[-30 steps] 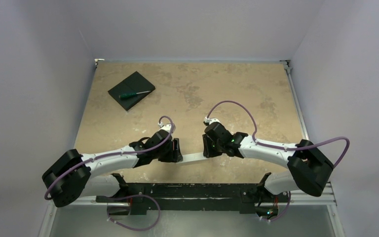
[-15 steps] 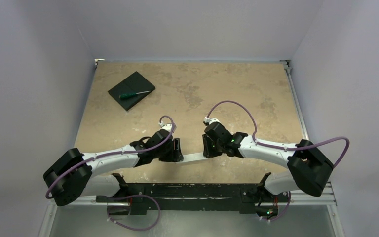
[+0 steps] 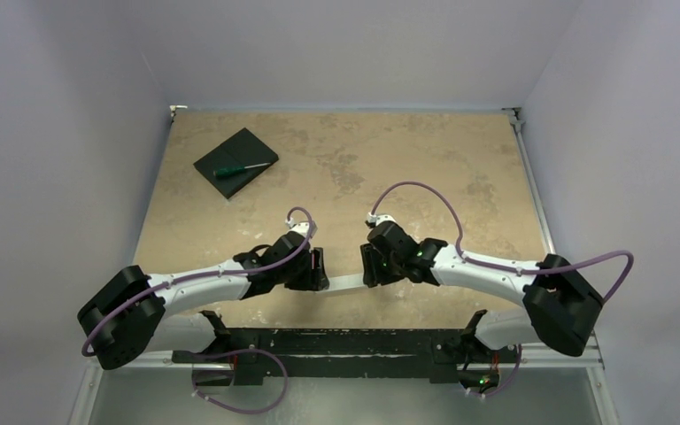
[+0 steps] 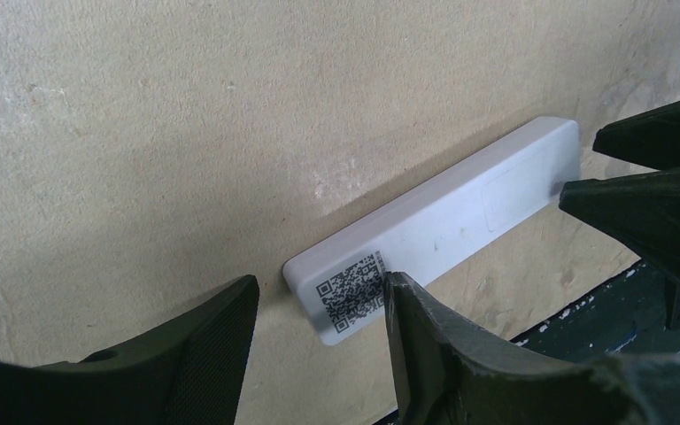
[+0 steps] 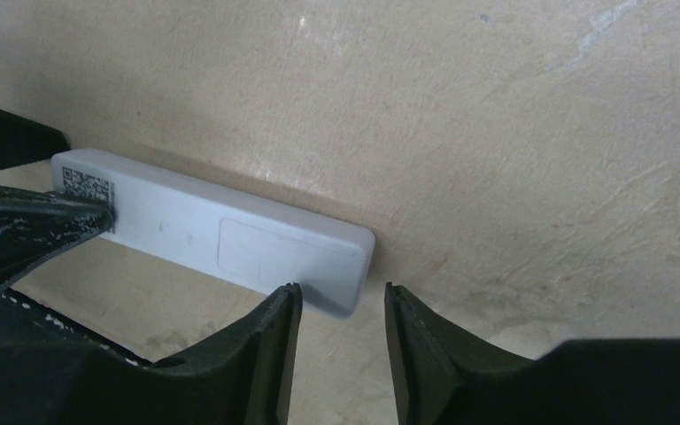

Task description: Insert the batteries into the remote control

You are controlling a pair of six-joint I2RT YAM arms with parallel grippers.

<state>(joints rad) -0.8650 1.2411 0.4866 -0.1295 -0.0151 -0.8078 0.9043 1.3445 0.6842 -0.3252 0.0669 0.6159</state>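
Observation:
The remote control (image 3: pixel 345 283) lies flat near the table's front edge, plain white back up, between my two grippers. In the left wrist view its QR-code end (image 4: pixel 350 288) sits between the open jaws of my left gripper (image 4: pixel 319 292). The right finger (image 4: pixel 407 319) is at its edge and the left finger stands clear of it. In the right wrist view the other end of the remote control (image 5: pixel 230 235), with the battery-cover outline, lies just beyond my right gripper (image 5: pixel 341 297), which is open and holds nothing. No batteries are in view.
A flat black square pad (image 3: pixel 252 146) with a green-handled screwdriver (image 3: pixel 241 168) on it lies at the far left. The black base rail (image 3: pixel 345 341) runs along the table's front edge, close to the remote. Walls close in the left, right and far sides.
My right gripper's jaws have spread apart and the right arm has shifted slightly. The left gripper and the remote have stayed in place.

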